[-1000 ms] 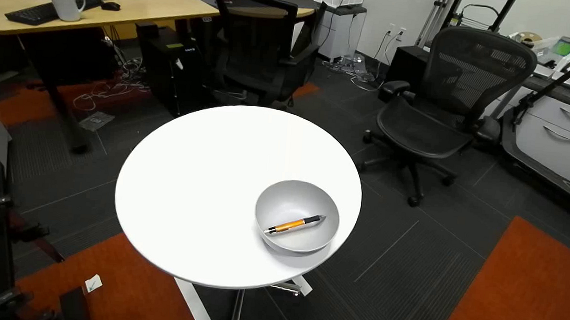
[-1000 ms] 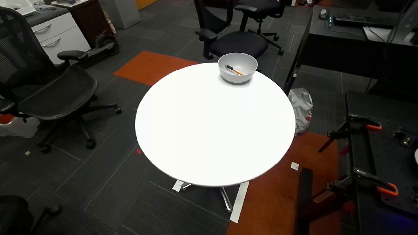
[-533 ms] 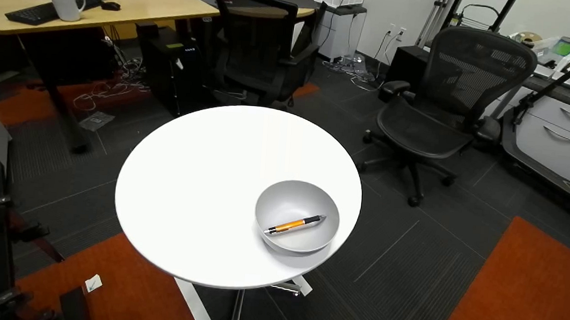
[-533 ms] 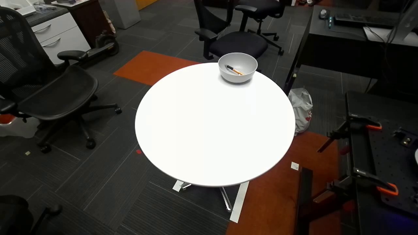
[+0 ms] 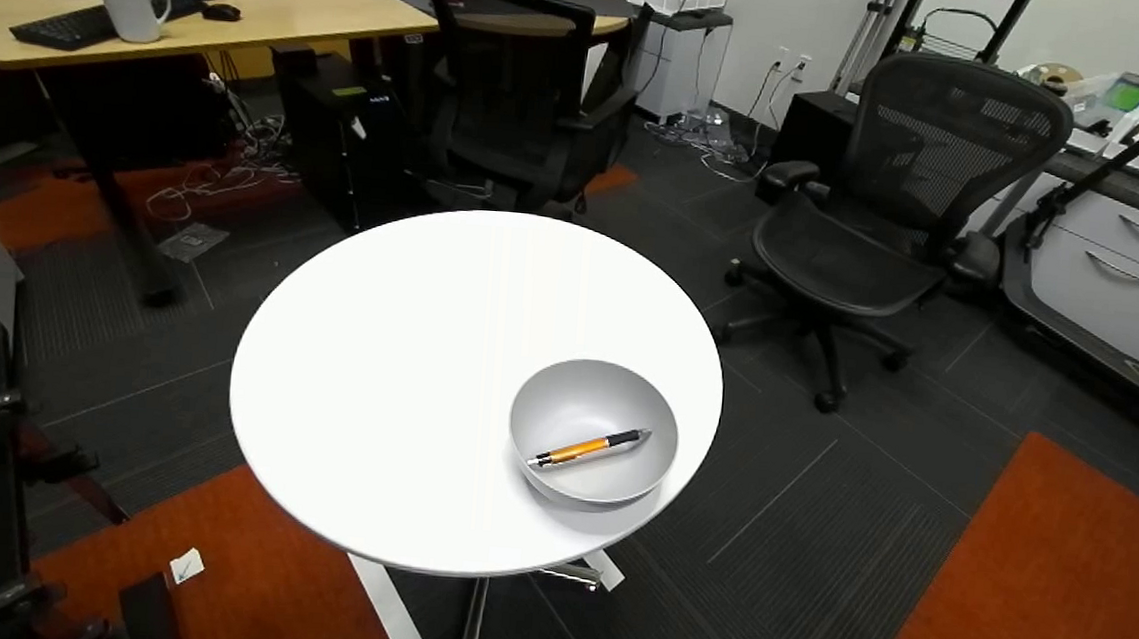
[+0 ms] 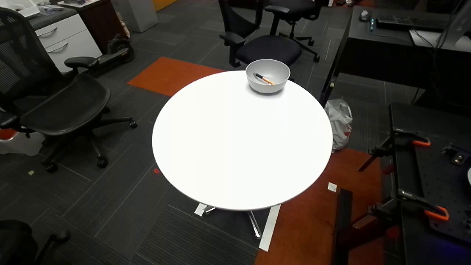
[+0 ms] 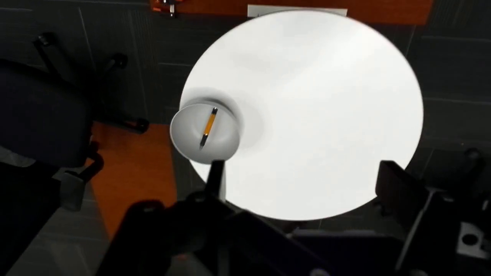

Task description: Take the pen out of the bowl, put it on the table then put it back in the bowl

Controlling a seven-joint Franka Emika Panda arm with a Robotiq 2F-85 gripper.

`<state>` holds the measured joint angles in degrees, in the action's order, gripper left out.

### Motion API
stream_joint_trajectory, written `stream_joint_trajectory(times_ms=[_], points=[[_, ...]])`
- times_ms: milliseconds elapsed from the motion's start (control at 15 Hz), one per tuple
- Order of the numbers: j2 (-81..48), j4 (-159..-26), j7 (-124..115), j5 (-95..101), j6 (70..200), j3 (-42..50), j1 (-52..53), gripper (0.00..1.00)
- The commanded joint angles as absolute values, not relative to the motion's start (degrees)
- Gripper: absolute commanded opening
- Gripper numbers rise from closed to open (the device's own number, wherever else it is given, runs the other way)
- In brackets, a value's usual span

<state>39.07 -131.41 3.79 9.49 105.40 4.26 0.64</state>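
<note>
The thin orange pen with dark ends lies inside the bowl in both exterior views (image 5: 578, 449) (image 6: 264, 78) and in the wrist view (image 7: 209, 124). The round light grey bowl stands near the edge of the table in both exterior views (image 5: 580, 388) (image 6: 265, 88). It is at the left of the table in the wrist view (image 7: 224, 143). The round white table shows in all views (image 5: 395, 378) (image 6: 239, 147) (image 7: 326, 96). My gripper (image 7: 302, 165) shows only in the wrist view, above the table. It is wide open and empty, with the bowl beyond its left finger.
Black office chairs (image 5: 859, 199) (image 6: 268, 48) stand around the table. A light wooden desk (image 5: 280, 14) with a mug (image 5: 132, 8) is behind. A black bench with orange-tipped clamps (image 6: 438, 212) stands beside the table. A plastic bag (image 6: 339, 123) lies on the floor.
</note>
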Motion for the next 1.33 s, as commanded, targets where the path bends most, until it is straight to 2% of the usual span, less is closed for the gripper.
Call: stream_joint_trajectory(times_ms=[0, 400, 1267], points=[[36.66, -132.06, 9.51, 9.81, 114.93, 10.37, -2.18, 1.0], [25.68, -130.79, 17.22, 5.5, 129.44, 18.41, -3.05, 1.0], [5.77, -128.83, 20.19, -6.95, 147.18, 19.02, -5.48, 1.0]])
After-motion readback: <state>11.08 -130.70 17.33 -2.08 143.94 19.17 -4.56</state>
